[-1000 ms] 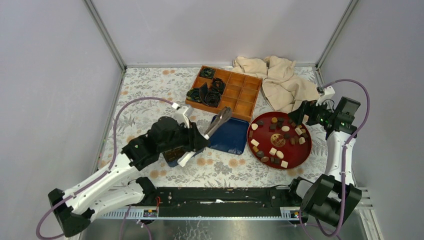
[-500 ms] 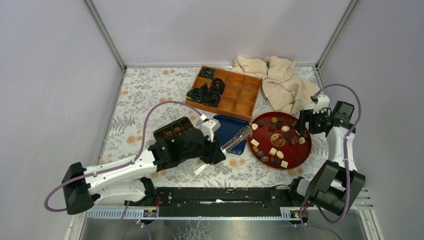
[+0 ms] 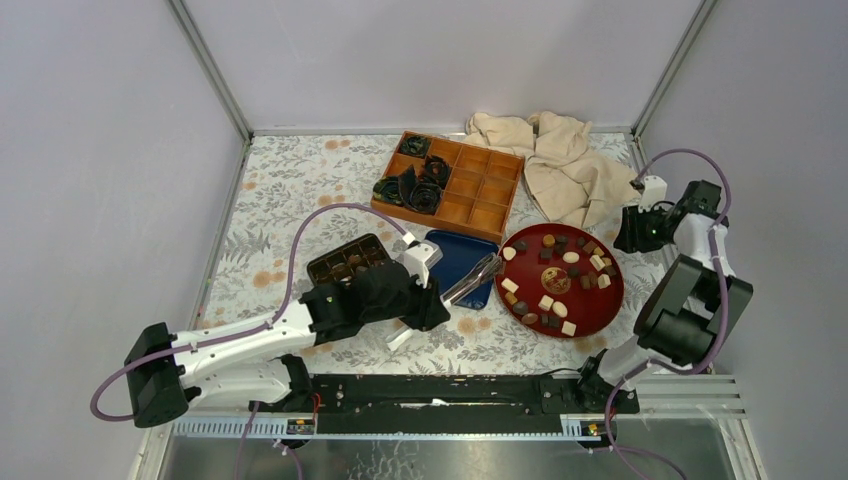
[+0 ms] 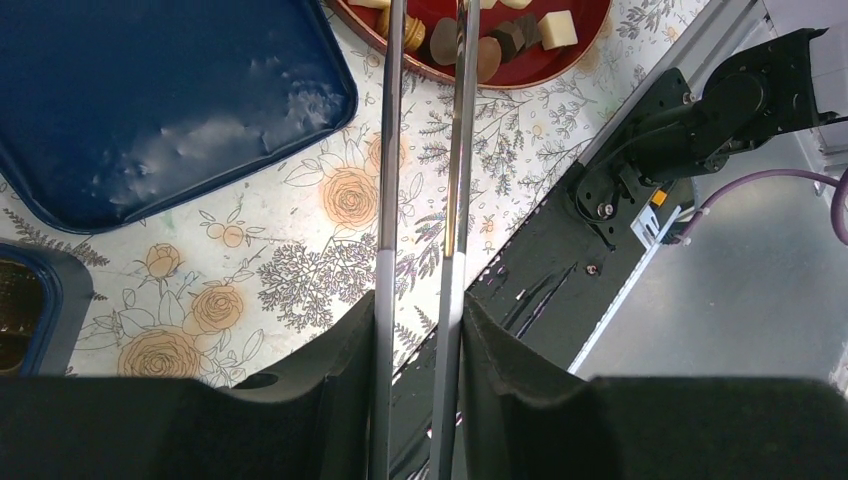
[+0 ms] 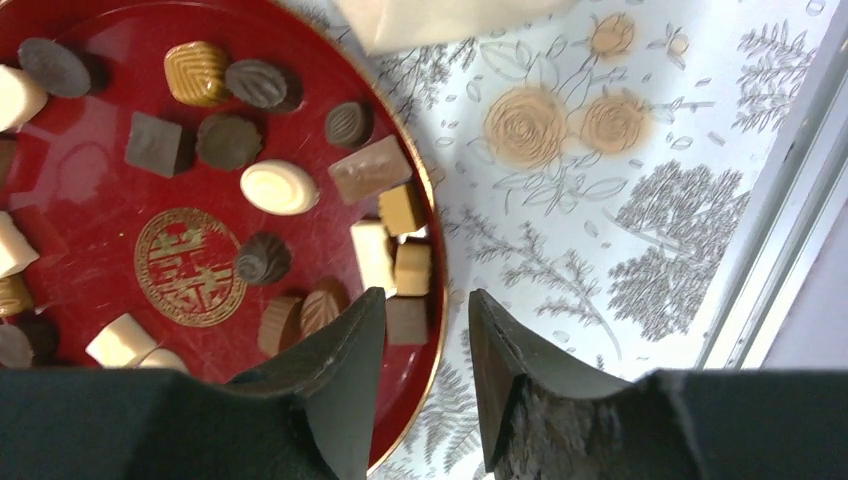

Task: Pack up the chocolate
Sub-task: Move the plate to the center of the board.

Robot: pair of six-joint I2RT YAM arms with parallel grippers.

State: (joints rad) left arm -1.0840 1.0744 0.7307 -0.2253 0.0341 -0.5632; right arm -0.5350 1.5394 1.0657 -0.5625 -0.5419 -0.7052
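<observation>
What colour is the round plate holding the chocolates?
The plate is dark red with a gold emblem, clearest from the right wrist.

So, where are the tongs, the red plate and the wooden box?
tongs (image 4: 388,150), left wrist view, on the left metal arm.
red plate (image 3: 592,305), top view, on a bare red patch near its right rim.
wooden box (image 3: 497,190), top view, on an empty compartment's floor.

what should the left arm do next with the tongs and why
Probably lower the tongs a little and squeeze. The left pincer is clamped on them, their blades stand apart, and the tips reach over the edge of the red plate, with a brown chocolate between them. The right pincer is open and empty by the plate's rim.
</observation>
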